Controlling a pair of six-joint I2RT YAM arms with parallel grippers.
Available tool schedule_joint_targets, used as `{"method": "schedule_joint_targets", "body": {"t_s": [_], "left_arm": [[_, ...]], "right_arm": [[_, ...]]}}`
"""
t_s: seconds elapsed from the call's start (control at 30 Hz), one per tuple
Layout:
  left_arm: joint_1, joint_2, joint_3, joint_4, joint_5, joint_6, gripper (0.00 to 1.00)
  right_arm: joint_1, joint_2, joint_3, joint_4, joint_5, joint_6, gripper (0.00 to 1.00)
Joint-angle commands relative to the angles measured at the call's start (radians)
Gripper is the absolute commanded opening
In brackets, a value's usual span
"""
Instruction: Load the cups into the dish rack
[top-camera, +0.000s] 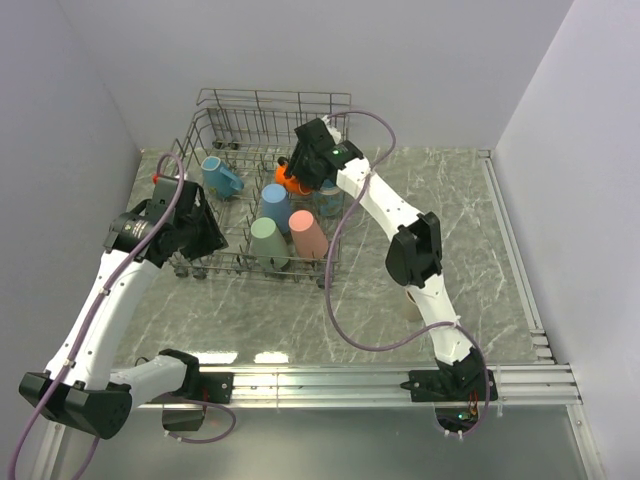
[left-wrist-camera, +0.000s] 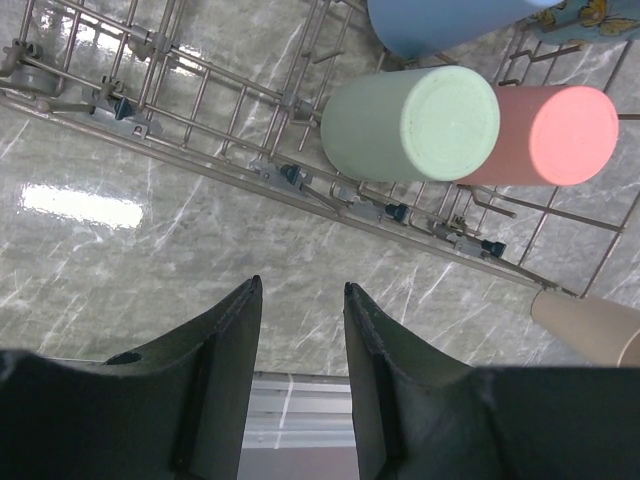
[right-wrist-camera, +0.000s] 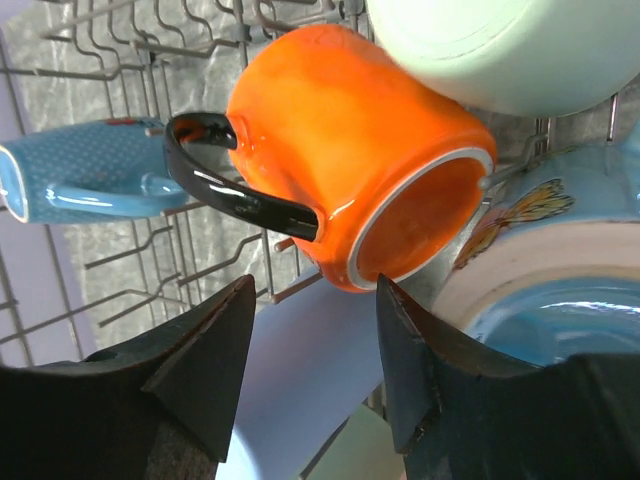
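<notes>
The grey wire dish rack (top-camera: 262, 268) holds several cups. A bright orange mug (right-wrist-camera: 350, 150) with a black handle lies on its side among the tines, next to a blue mug (right-wrist-camera: 80, 180), a pale green cup (right-wrist-camera: 490, 50) and a butterfly-patterned blue cup (right-wrist-camera: 560, 250). My right gripper (right-wrist-camera: 315, 285) hovers open just short of the orange mug's rim, with nothing between its fingers and a pale blue cup (right-wrist-camera: 300, 390) below. My left gripper (left-wrist-camera: 302, 285) is open and empty over the table in front of the rack (left-wrist-camera: 200, 120), near a green cup (left-wrist-camera: 410, 125) and a pink cup (left-wrist-camera: 545, 135).
A beige cup (left-wrist-camera: 590, 325) lies on the marble table outside the rack's front right corner, beside the right arm (top-camera: 410, 300). The rack's tall back wall (top-camera: 270, 95) rises behind the right gripper (top-camera: 300, 172). An aluminium rail (top-camera: 330, 380) runs along the near table edge.
</notes>
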Motion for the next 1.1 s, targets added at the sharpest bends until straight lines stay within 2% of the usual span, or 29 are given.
{"method": "schedule_joint_targets", "body": {"t_s": [0.0,0.33,0.57,0.87,1.07], "left_arm": [[0.005,-0.023,-0.011,0.023,-0.012,0.021,0.44],[0.002,-0.023,-0.008,0.01,-0.033,0.035,0.44],[-0.025,0.0,0.013,0.004,-0.063,0.043,0.44],[-0.045,0.026,0.033,0.0,-0.09,0.049,0.44],[-0.045,0.031,0.033,-0.005,-0.093,0.046,0.44]], "right_arm": [[0.011,0.043,0.033,-0.056,0.069,-0.036,0.6],[0.007,0.095,0.086,0.022,0.123,-0.024,0.6],[0.001,0.032,0.066,0.2,0.15,-0.012,0.6],[0.005,0.052,0.089,0.409,0.074,0.025,0.6],[0.011,0.068,0.094,0.453,0.043,0.033,0.61]]}}
